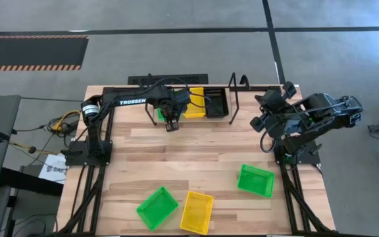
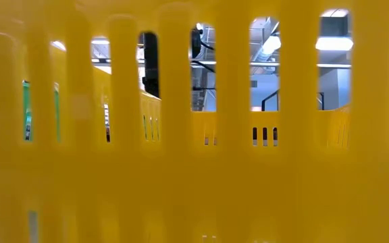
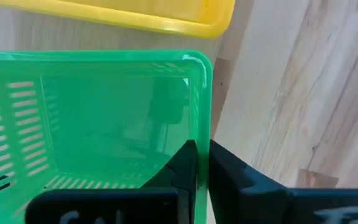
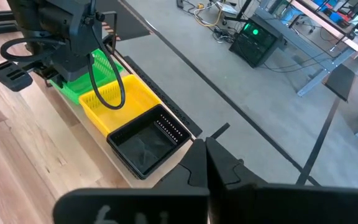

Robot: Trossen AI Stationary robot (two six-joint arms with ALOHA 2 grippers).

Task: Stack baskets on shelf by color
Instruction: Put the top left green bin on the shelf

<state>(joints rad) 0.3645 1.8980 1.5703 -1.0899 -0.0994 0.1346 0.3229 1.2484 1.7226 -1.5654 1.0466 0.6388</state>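
Three baskets stand in a row at the table's far edge by the wire shelf [image 1: 235,99]: green [image 1: 161,114], yellow [image 1: 196,103] and black [image 1: 216,103]. My left gripper [image 1: 171,123] is over the green one [image 3: 92,124] and shut on its wall. The right wrist view shows the same row: green [image 4: 73,87], yellow [image 4: 120,99], black [image 4: 145,143]. Near the table's near edge lie two green baskets [image 1: 255,180] [image 1: 156,207] and a yellow one [image 1: 197,212]. My right gripper [image 4: 207,149] is shut, holds nothing, and is raised over the right side [image 1: 263,112]. My left gripper [image 3: 202,149] pinches the green basket's side wall near a corner [image 3: 204,112], one finger [image 3: 182,165] inside the basket and one [image 3: 229,168] outside. The fingers come from above, pointing down. I cannot tell whether the basket rests on its bottom or is lifted.
A yellow basket [image 2: 194,169] stands right against the low camera and blocks nearly all of that view. The middle of the wooden table [image 1: 196,155] is bare. The arms' black frames stand at the table's left [image 1: 87,155] and right [image 1: 298,155] sides.
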